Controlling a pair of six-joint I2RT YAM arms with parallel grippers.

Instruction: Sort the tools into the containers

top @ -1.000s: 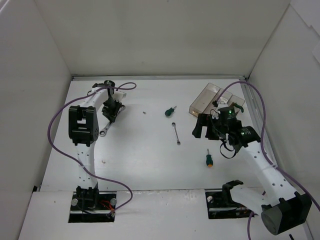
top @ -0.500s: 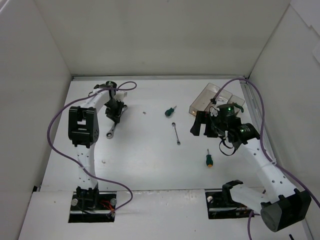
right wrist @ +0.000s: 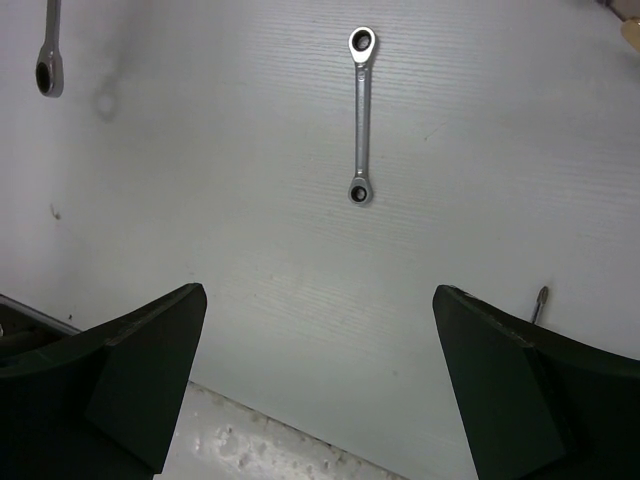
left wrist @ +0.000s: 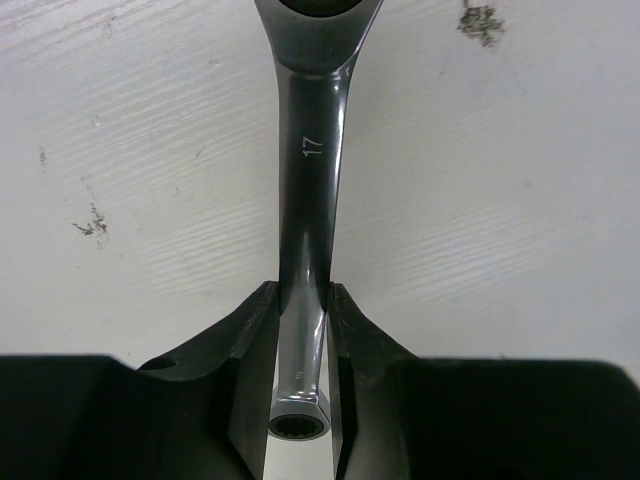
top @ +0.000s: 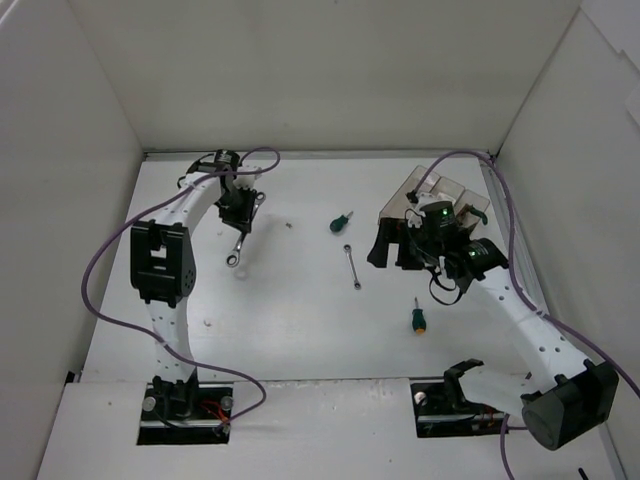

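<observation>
My left gripper [top: 240, 218] is shut on the middle of a slim silver wrench [top: 237, 247], which hangs over the table at the back left. In the left wrist view the wrench [left wrist: 311, 170] runs up out of the gripper [left wrist: 303, 335], pinched between both fingers [left wrist: 252, 345]. A second wrench [top: 352, 267] lies mid-table, and it shows ahead of my open, empty right gripper [right wrist: 318, 292] as a silver wrench [right wrist: 359, 120]. Two green-handled screwdrivers [top: 341, 221] [top: 416, 319] lie on the table. The smoky clear containers [top: 412, 193] stand at the back right, partly behind my right gripper [top: 390, 248].
White walls close in the table on the left, back and right. Purple cables loop off both arms [top: 100, 270]. The two arm bases [top: 185, 400] sit at the near edge. A small dark speck [top: 287, 225] lies near the back middle.
The left gripper has swung right and toward the back, carrying the wrench with it. The right gripper has shifted left, away from the containers, still open.
</observation>
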